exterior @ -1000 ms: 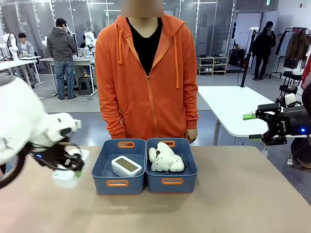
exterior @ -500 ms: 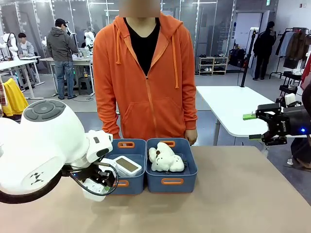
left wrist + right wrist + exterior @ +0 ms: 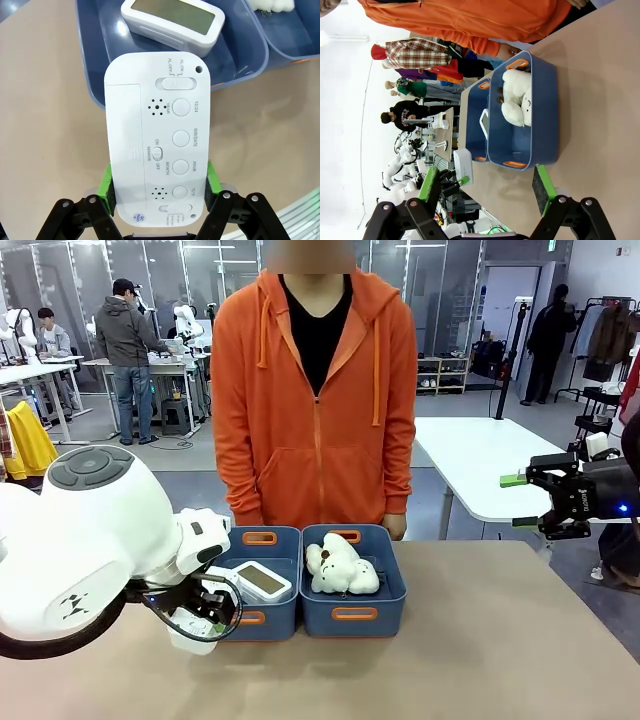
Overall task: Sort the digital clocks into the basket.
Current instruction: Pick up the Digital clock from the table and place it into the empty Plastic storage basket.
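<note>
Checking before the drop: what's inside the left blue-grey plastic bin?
One white plastic digital clock, screen up, in the blue-grey bin. The floor beneath it is covered.
</note>
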Motion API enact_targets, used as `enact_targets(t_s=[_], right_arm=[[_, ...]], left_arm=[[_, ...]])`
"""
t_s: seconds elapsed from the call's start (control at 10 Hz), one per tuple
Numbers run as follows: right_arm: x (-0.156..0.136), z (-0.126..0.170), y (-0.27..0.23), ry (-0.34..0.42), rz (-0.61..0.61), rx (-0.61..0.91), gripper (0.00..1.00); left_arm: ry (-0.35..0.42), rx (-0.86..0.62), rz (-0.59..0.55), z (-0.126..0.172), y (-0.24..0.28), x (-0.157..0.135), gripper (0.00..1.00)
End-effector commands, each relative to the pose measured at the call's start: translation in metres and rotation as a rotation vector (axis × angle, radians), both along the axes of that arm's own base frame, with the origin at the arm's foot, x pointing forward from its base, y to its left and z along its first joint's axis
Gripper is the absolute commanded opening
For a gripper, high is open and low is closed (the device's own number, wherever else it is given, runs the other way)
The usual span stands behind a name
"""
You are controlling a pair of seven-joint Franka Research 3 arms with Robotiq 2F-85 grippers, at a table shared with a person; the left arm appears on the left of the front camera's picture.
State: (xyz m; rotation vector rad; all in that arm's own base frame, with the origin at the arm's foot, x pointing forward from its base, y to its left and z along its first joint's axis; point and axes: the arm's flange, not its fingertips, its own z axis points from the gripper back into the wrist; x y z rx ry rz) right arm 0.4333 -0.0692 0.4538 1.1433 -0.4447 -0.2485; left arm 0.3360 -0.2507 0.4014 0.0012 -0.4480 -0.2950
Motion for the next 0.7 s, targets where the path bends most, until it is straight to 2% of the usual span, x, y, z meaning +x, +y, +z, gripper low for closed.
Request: enact_targets(t_s=[0.0, 0.1, 0.3, 0.4, 0.6], right_arm=[[0.000, 0.000, 0.000, 0.001, -0.003, 0.001, 0.93], [0.000, 0.000, 0.000, 0.001, -0.003, 0.001, 0.93], [0.000, 0.000, 0.000, 0.001, -0.003, 0.001, 0.93], [0.000, 0.000, 0.000, 0.001, -0.003, 0.001, 0.93], [0.000, 0.000, 0.000, 0.001, -0.003, 0.001, 0.93]], left_arm=[[-0.005, 0.006, 0.000, 0.000, -0.001, -0.001, 0.48], [0.000, 0.000, 0.000, 0.000, 0.000, 0.000, 0.79], [0.046, 0.036, 0.026, 0.043, -0.011, 0.005, 0.79], [0.072, 0.035, 0.049, 0.053, -0.015, 0.012, 0.79], [0.085, 0.043, 0.040, 0.052, -0.030, 0.037, 0.79]])
